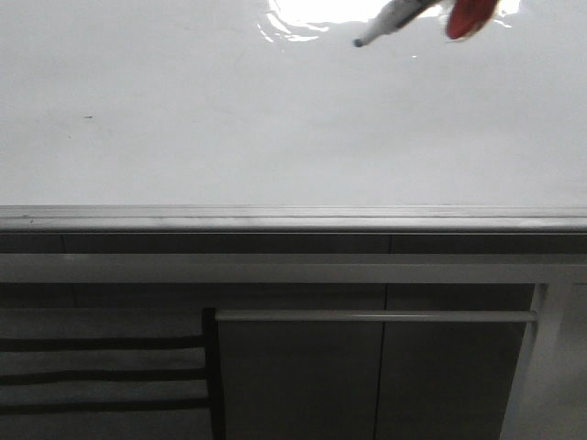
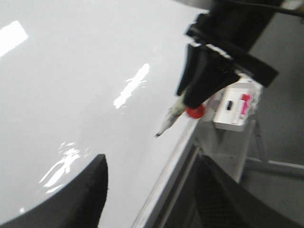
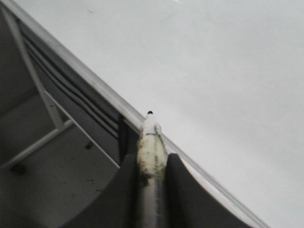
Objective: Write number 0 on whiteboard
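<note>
The whiteboard (image 1: 229, 119) fills the upper half of the front view, glossy white with glare at the top and a grey edge strip (image 1: 293, 218) along its near side. No number 0 shows on it. My right gripper (image 3: 152, 166) is shut on a white marker (image 3: 152, 149) with a black tip. In the front view the marker (image 1: 387, 20) points down-left over the board's far right part. I cannot tell if the tip touches. The left wrist view shows the right gripper (image 2: 209, 78) and marker (image 2: 170, 118) too. My left gripper (image 2: 152, 194) is open and empty over the board's edge.
A red round part (image 1: 470, 16) sits beside the marker. Grey cabinet panels with a horizontal rail (image 1: 376, 315) lie below the board, with a black-striped panel (image 1: 101, 367) at the lower left. A white box with a pink button (image 2: 235, 107) stands off the board's edge.
</note>
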### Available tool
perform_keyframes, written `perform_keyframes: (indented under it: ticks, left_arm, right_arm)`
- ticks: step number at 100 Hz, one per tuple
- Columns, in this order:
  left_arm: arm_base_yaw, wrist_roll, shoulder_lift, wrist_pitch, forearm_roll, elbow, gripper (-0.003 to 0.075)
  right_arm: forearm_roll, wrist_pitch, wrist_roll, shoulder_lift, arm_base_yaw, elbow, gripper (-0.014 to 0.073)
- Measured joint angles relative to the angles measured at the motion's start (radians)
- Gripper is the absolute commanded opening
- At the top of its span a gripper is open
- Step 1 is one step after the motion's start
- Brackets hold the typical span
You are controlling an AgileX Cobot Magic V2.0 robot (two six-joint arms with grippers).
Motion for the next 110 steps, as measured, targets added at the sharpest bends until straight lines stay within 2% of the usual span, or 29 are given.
perform_keyframes:
  ticks: [15,25,37,44,52,66,73,97,110]
  left_arm:
    - [0.139,-0.171,-0.108,0.013,0.06,0.072,0.0334]
    - [0.215,-0.244,-0.156,-0.02,0.066,0.124,0.0334]
    - [0.29,-0.319,-0.189,-0.111,0.069,0.194,0.0332]
    - [0.329,-0.362,-0.203,-0.168,0.071,0.231,0.0302]
    - [0.373,-0.398,-0.219,-0.205,0.071,0.258,0.0214]
    - [0.425,-0.418,-0.234,-0.223,0.071,0.27,0.0035]
    - [0.438,-0.42,-0.236,-0.229,0.071,0.27,-0.0016]
    - [0.441,-0.422,-0.236,-0.233,0.071,0.27,-0.002]
    - [0.441,-0.422,-0.236,-0.233,0.071,0.27,-0.002]
  right_arm:
    - [-0.302,0.174,0.281,0.0,-0.008,-0.087,-0.0046]
    - [-0.451,0.277,0.39,-0.002,-0.012,-0.145,-0.0046]
    - [-0.466,0.242,0.473,-0.006,-0.012,-0.171,-0.0046]
    - [-0.468,0.182,0.526,-0.008,-0.012,-0.172,-0.0046]
    - [-0.515,0.132,0.603,0.007,-0.012,-0.172,-0.0046]
    - [-0.708,0.135,0.752,0.062,-0.012,-0.174,-0.0046]
    - [-0.778,0.138,0.797,0.087,-0.012,-0.174,-0.0046]
    - [-0.91,0.192,0.894,0.164,-0.012,-0.174,-0.0047]
    - [-0.94,0.201,0.966,0.203,-0.012,-0.174,-0.0047]
